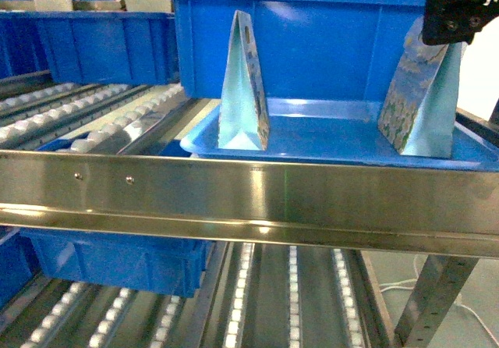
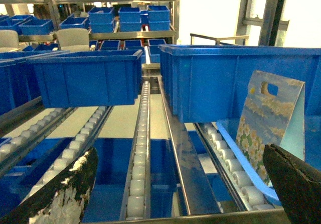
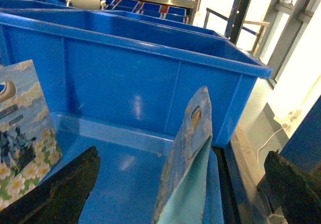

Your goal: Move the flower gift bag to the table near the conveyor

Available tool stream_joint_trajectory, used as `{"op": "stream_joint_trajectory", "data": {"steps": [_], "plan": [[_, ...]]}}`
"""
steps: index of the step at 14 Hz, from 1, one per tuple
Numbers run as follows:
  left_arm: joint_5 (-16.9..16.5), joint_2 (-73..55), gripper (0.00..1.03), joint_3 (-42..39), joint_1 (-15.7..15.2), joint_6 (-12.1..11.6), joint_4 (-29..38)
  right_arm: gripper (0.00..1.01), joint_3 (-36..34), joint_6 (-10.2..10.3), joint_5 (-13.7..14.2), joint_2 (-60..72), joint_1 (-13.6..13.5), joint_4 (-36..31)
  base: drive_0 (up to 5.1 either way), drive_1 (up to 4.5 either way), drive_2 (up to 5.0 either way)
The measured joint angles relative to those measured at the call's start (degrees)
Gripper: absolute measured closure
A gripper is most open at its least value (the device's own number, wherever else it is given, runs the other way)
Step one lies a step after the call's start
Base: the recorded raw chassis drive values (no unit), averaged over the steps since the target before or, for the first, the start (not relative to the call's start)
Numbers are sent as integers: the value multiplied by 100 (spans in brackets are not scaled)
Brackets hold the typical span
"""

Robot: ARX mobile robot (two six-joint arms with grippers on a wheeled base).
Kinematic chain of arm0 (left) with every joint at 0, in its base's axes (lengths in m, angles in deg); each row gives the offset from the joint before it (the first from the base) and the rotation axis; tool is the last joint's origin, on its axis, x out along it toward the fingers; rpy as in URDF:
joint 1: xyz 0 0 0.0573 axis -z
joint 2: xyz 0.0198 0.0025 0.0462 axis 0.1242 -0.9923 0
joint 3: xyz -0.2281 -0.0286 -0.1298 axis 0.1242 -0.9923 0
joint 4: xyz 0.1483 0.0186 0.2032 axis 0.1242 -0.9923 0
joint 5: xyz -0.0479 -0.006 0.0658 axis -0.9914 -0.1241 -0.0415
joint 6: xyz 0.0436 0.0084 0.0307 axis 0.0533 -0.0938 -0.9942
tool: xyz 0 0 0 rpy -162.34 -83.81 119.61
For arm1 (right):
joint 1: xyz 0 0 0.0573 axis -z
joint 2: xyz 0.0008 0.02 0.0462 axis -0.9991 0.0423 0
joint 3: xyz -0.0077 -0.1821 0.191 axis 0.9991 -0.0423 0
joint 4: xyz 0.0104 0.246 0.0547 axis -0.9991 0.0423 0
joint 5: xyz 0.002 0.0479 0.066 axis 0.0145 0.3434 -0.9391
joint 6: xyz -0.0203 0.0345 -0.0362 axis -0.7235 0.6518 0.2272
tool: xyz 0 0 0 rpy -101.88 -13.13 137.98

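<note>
Bags first: two flower gift bags stand upright on a shallow blue tray [image 1: 327, 141] at the front of the conveyor [image 1: 234, 196], one toward the left [image 1: 243, 83] and one at the right [image 1: 421, 98], well apart, with a deep blue bin [image 1: 312, 44] right behind them. The right gripper [image 3: 183, 184] hangs wide open over the right-hand bag, its dark fingers [image 3: 55, 194] spread either side of the handle edge [image 3: 198, 118], nothing held. The left gripper [image 2: 175, 184] is spread open too, off to the side with the other bag just ahead of its right finger. Looks like the approach step, closing in for the pick. To do it well, centre the jaws on the bag's top edge near the handle cutout, come straight down, squeeze gently so the paper doesn't crumple, then lift vertically to clear the tray lip and steel rail. No table in sight.
</note>
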Motion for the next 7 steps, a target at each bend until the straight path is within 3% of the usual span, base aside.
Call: {"op": "stream_joint_trajectory", "data": {"steps": [2,7], "plan": [[0,0,5,0,0,0,2,3,612,116,39,538,-2,168,0,0,0],[0,0,5,0,0,0,0,3,2048,-111,4,1639,208,785,0,0,0]]}}
